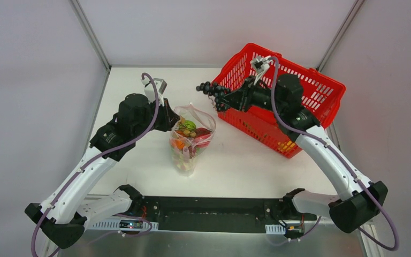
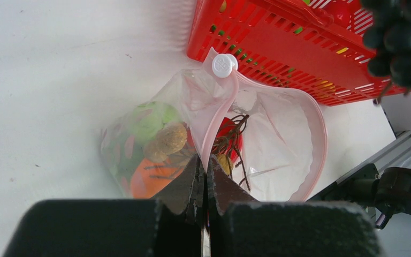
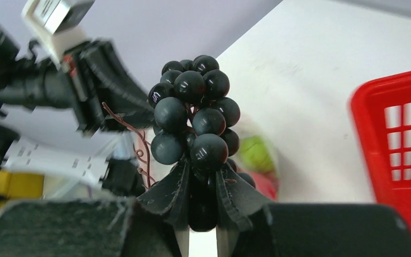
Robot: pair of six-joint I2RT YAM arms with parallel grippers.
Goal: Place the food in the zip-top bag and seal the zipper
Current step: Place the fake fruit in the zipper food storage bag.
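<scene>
Grapes [image 3: 192, 123] are clamped in right gripper [image 3: 202, 171], up beside zip-top bag [image 2: 278, 134], not yet over it. Bag rim is pinched tight by left gripper [image 2: 204, 160]. Mouth is half folded, so grapes could be bumped on zipper [image 2: 218, 112] and dropped outside. Grape stem sticks out beside jaws; food [image 2: 168, 139] inside bag is blurred by plastic.

grapes [image 2: 401, 40]: cut off by top-right edge in left wrist view
basket [image 3: 393, 139]: blurred, cropped at right edge
food [image 3: 257, 154]: blurred behind grapes
</scene>
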